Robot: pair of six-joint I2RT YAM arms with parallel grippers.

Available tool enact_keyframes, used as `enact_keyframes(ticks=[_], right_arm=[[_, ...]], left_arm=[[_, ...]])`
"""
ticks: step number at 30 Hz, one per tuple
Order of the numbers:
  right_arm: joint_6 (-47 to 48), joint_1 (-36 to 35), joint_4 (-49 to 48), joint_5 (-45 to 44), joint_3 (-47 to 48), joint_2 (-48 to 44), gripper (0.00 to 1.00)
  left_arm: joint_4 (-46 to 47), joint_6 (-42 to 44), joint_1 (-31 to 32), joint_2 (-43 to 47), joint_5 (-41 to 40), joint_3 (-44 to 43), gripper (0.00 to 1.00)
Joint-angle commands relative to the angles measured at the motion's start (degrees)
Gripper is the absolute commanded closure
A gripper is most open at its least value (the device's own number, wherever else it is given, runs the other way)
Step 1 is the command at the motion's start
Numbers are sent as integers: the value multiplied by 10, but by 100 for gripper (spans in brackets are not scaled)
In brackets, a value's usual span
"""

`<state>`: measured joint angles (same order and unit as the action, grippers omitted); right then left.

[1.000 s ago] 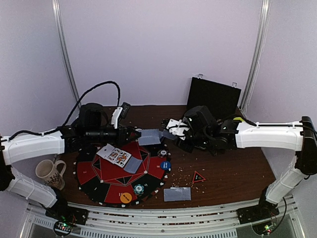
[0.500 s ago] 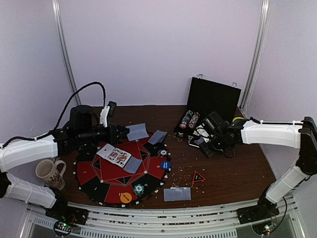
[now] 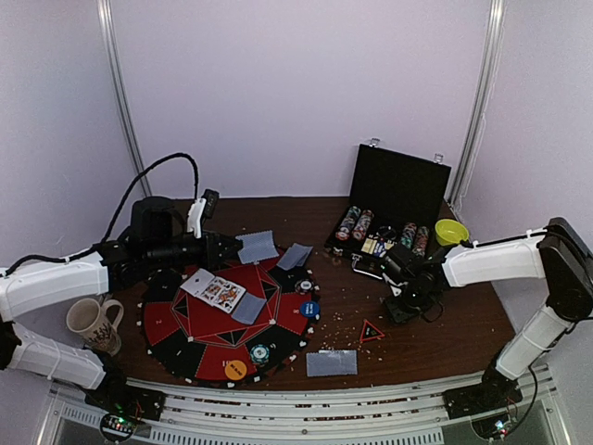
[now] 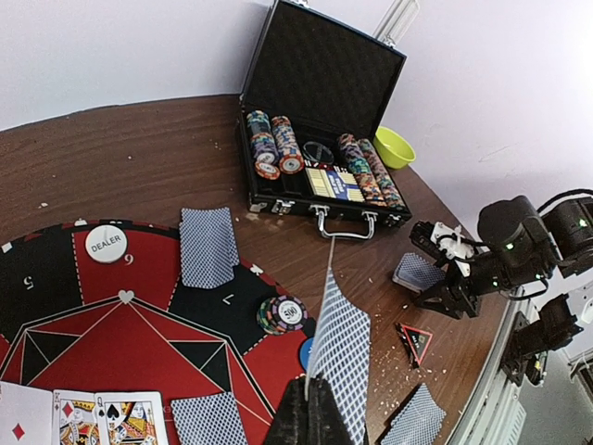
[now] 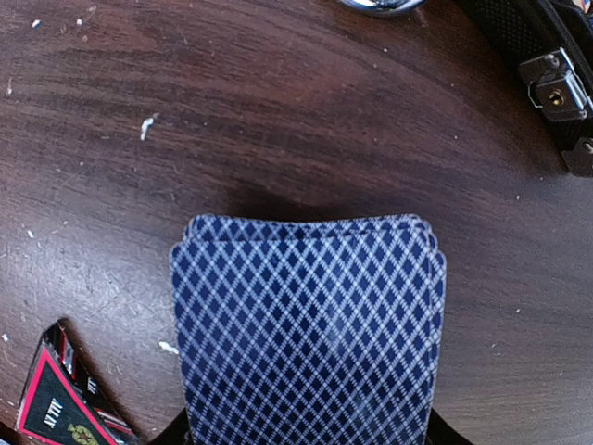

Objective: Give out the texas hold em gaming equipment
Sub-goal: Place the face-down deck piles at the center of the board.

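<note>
My left gripper (image 3: 225, 248) is shut on one blue-backed playing card (image 4: 341, 345), held edge-up over the far side of the round red-and-black mat (image 3: 199, 324). My right gripper (image 3: 397, 297) is low over the table in front of the case, shut on the deck of cards (image 5: 310, 320). On the mat lie face-up cards (image 3: 215, 290), a face-down card (image 3: 248, 309), chip stacks (image 3: 259, 352) (image 4: 281, 313), a blue disc (image 3: 309, 309), an orange disc (image 3: 235, 370) and a white dealer disc (image 4: 106, 244). Another face-down card (image 3: 295, 256) lies at the mat's far edge.
The open black chip case (image 3: 398, 185) stands at the back right with chip rows inside, and a yellow bowl (image 3: 451, 231) sits beside it. A red triangle marker (image 3: 372, 330) and a card pile (image 3: 331, 362) lie near the front. A mug (image 3: 94, 324) stands at the left. Crumbs dot the wood.
The grippers met at the deck over the mat's far edge, then parted. The left one drew back left with one card. The right one carried the deck right and down before the case.
</note>
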<state>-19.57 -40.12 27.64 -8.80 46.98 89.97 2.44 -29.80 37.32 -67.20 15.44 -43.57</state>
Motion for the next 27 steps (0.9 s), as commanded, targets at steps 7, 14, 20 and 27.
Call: enact_keyframes(ticks=[7,14,20,27], right_arm=[[-30,3,37,7,2,6,12],[-6,1,95,-1,84,-23,0],[96,-78,-14,92,205,-85,3],[-122,-94,-564,309,133,-87,9]], left_arm=[[8,23,-3,11,-5,-14,100],[24,30,-3,12,11,-21,100],[100,10,-4,51,-3,10,100],[261,-51,1,140,-58,99,100]])
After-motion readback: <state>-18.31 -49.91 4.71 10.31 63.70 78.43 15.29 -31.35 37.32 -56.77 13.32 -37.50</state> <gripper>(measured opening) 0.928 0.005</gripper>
